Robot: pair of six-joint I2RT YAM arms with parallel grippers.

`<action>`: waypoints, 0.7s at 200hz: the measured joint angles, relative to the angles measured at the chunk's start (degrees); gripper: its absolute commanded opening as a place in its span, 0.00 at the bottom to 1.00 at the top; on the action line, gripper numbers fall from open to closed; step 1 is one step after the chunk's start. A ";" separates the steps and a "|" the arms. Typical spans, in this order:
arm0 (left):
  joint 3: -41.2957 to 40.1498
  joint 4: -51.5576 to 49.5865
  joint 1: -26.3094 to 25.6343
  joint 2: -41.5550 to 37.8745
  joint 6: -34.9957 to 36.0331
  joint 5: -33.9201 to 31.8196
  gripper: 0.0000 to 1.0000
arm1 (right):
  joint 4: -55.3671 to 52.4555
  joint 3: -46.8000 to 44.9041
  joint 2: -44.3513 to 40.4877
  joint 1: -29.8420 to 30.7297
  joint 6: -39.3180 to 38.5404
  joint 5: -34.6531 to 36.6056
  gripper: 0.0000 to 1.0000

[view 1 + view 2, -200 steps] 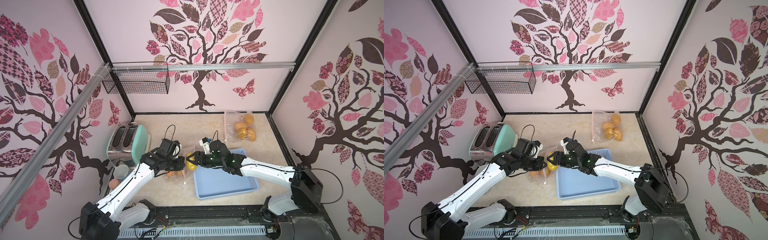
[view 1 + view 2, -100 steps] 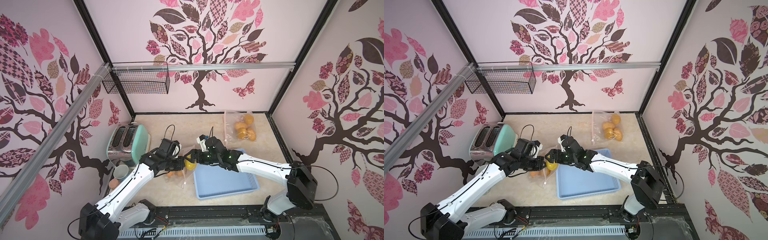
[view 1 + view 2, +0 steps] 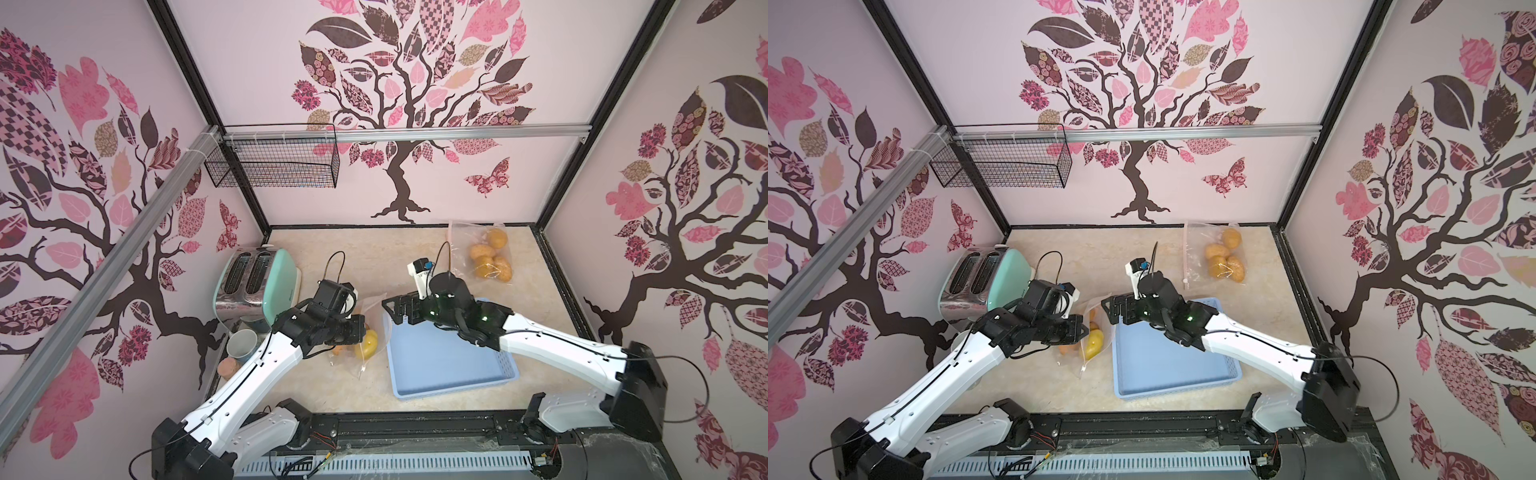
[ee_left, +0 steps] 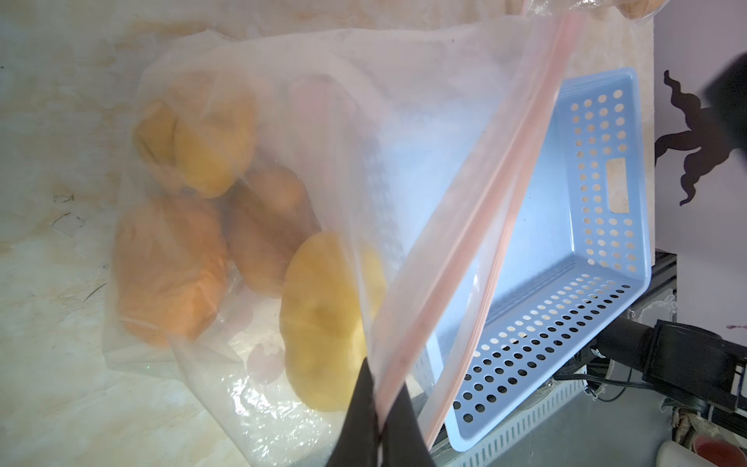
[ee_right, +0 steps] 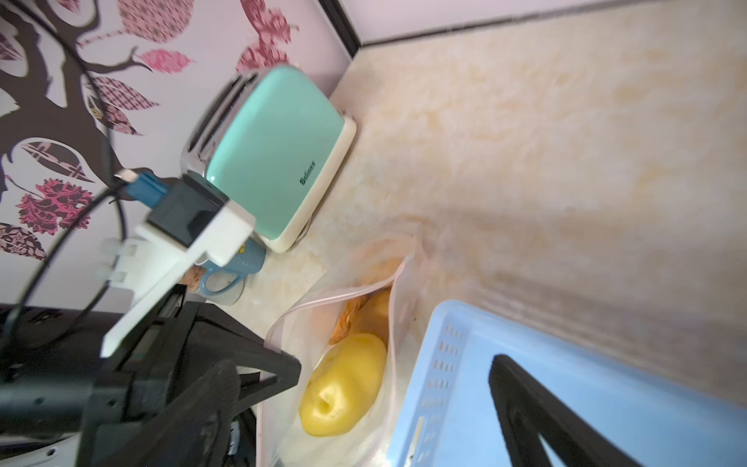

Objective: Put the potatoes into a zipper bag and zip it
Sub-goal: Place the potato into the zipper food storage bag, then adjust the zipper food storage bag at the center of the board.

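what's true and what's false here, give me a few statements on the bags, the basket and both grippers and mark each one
1. The left gripper pinches the rim of the near zipper bag. True.
2. The right gripper holds the yellow potato. False: its fingers stand open and empty, and that potato lies inside the near zipper bag.
3. The blue basket holds several potatoes. False: it is empty.
4. A second bag with potatoes in it lies at the far end of the table. True.
5. The near zipper bag is zipped. False: its mouth gapes open.
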 measured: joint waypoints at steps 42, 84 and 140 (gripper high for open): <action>5.51 -5.70 0.02 0.85 3.02 -2.58 0.00 | 6.99 -12.90 -14.73 -0.15 -17.86 2.89 0.99; 15.54 -12.48 0.11 1.57 7.52 -6.80 0.00 | 7.28 -11.72 -12.92 -0.24 -33.70 -3.28 0.88; 19.02 -19.65 0.11 1.46 10.47 -11.34 0.00 | 5.79 -1.90 2.10 -1.40 -54.64 -11.63 0.76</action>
